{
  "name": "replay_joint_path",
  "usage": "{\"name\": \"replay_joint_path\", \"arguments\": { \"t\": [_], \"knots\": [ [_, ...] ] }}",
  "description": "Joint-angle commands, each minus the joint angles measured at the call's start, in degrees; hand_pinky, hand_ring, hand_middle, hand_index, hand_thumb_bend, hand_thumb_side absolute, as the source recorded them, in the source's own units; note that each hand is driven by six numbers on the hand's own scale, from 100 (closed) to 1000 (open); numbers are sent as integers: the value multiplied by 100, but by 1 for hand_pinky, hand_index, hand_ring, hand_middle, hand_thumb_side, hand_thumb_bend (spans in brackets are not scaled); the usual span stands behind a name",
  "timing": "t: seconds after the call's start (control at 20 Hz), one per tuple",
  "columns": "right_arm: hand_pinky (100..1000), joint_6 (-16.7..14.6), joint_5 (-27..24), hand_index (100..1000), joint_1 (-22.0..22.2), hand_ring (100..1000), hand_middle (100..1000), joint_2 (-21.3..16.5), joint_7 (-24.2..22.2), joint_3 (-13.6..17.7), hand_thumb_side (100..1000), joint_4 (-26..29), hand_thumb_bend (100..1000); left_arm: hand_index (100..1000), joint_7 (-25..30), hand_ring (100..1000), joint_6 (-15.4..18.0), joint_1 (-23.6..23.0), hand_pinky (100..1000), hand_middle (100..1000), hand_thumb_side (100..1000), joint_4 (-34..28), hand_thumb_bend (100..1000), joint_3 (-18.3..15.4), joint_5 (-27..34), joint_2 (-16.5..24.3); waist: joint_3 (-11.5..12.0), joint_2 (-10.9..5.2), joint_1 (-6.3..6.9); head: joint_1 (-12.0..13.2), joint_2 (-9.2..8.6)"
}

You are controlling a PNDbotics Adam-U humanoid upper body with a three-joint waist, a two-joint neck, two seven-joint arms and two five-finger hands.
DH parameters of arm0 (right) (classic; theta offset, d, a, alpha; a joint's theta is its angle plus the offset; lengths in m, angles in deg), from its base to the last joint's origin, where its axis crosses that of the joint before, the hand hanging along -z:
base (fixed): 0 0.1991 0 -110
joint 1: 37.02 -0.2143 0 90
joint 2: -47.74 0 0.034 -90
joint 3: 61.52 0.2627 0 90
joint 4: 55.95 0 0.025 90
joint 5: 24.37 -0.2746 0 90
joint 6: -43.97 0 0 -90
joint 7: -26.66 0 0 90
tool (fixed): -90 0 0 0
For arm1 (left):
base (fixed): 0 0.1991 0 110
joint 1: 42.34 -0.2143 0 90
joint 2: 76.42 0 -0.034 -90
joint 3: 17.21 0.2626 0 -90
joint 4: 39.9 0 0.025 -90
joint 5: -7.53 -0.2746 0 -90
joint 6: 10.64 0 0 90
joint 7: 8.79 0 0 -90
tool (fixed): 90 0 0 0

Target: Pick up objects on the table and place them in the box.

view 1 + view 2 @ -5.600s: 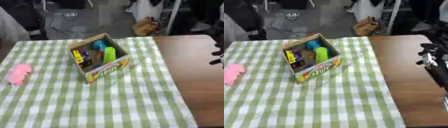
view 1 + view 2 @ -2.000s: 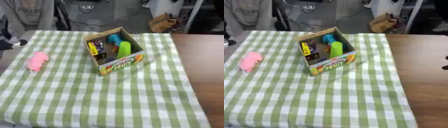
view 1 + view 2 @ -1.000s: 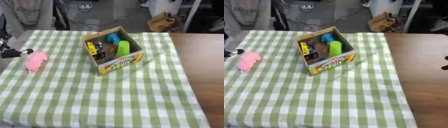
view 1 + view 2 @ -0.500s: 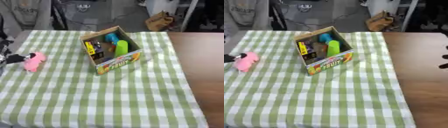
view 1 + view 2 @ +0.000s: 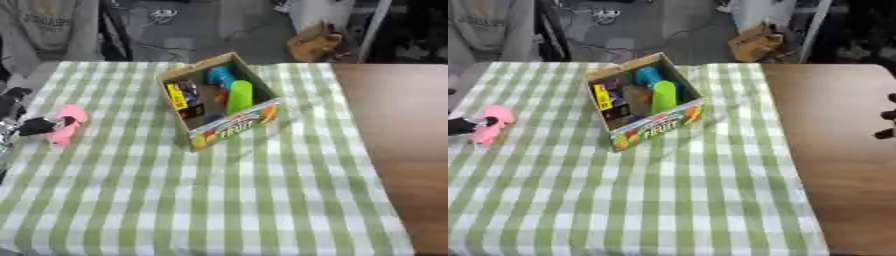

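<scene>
A pink soft toy (image 5: 72, 116) lies on the green checked cloth near the left edge. My left hand (image 5: 16, 112) comes in from the left edge, open, and one dark finger (image 5: 42, 126) lies against the toy's left side. An open cardboard box (image 5: 238, 126) with a fruit print on its front stands tilted at the middle back. It holds a green piece (image 5: 239, 96), a blue piece (image 5: 220, 76) and a yellow-and-black pack (image 5: 184, 96). Only a sliver of my right hand (image 5: 888, 115) shows at the right edge, far from the toy and the box.
The checked cloth (image 5: 219, 195) covers most of the table, and bare brown wood (image 5: 833, 130) runs down its right side. Beyond the far edge are a brown bag (image 5: 313, 44) on the floor and a person's grey sweatshirt (image 5: 48, 25).
My left hand has moved in from the left edge and now reaches the pink toy. The toy, the box and the right hand have stayed in place.
</scene>
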Motion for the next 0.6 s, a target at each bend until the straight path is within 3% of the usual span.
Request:
{"name": "replay_joint_path", "arguments": {
  "t": [0.05, 0.6],
  "knots": [
    [592, -13, -14, 818, -46, 741, 805, -148, -20, 10, 720, 55, 100, 878, -38, 747, -3, 141, 584, 823, 490, 59, 989, -13, -9, 114, -16, -49, 12, -13, -5],
    [592, -28, -18, 819, -73, 742, 805, -148, -39, 3, 720, 54, 100, 874, -557, 750, 382, 168, 582, 816, 508, 252, 1000, 5, 414, 40, -88, 55, -8, -8, -5]
  ]
}}
